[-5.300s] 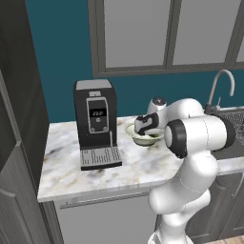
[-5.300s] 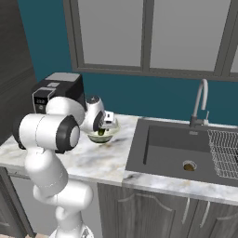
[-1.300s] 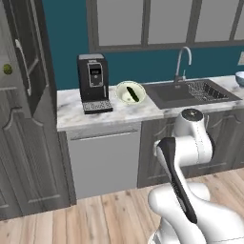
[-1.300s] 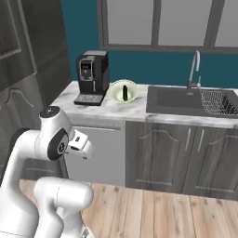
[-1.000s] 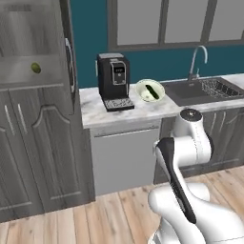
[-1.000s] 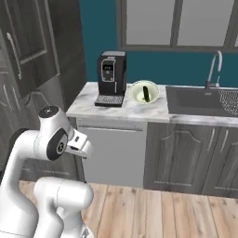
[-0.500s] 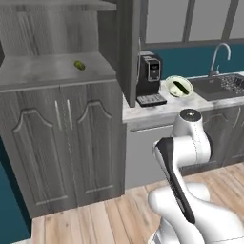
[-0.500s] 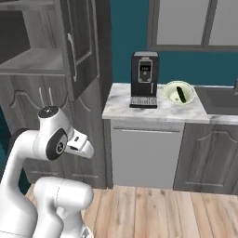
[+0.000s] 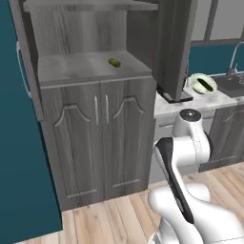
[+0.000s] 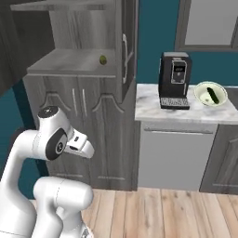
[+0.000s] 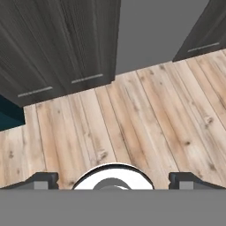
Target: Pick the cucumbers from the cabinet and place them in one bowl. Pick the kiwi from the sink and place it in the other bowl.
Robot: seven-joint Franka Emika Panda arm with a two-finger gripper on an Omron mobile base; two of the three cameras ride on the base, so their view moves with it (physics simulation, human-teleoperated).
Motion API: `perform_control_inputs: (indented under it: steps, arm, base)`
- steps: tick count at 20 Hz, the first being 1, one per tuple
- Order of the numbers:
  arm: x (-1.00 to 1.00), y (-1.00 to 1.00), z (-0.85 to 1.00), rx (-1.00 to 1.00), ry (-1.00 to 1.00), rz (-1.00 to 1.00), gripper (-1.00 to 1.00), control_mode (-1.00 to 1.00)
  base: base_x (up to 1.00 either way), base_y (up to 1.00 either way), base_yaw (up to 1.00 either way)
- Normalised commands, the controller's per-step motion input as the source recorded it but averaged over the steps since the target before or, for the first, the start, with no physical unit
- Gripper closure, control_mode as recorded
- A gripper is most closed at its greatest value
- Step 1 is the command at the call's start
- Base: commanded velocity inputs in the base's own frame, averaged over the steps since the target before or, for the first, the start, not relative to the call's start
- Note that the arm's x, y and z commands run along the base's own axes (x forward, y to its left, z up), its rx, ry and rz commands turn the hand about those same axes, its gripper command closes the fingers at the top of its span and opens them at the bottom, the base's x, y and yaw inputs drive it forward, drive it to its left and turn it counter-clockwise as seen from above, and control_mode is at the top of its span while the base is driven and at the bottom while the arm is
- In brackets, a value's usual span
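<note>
Cabinet stands open, doors swung wide, one cucumber lying on its grey shelf toward the back right; same cucumber sits near the shelf's right end in the right base view. Second cucumber lies inside cream bowl on the marble worktop, just right of the coffee machine. From the left base view the bowl sits past the open door. Arm is folded low in front of the cabinet. Gripper points down at the wooden floor, fingertips spread wide apart, holding nothing.
</note>
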Motion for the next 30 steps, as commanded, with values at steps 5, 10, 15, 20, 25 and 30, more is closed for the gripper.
perform_control_inputs:
  steps: [5, 10, 15, 20, 25, 30]
  arm:
    - [0.0, 0.0, 0.0, 0.0, 0.0, 0.0, -1.0, 1.0]
    - [0.0, 0.0, 0.0, 0.0, 0.0, 0.0, -1.0, 1.0]
    - [0.0, 0.0, 0.0, 0.0, 0.0, 0.0, -1.0, 1.0]
    - [0.0, 0.0, 0.0, 0.0, 0.0, 0.0, -1.0, 1.0]
    - [0.0, 0.0, 0.0, 0.0, 0.0, 0.0, -1.0, 1.0]
    - [0.0, 0.0, 0.0, 0.0, 0.0, 0.0, -1.0, 1.0]
  base:
    - [0.44, 0.42, 0.01]
    - [0.8, 0.41, 0.0]
    - [0.76, 0.4, 0.0]
    - [0.65, 0.23, 0.05]
    - [0.62, 0.01, 0.04]
    - [0.34, -0.01, 0.03]
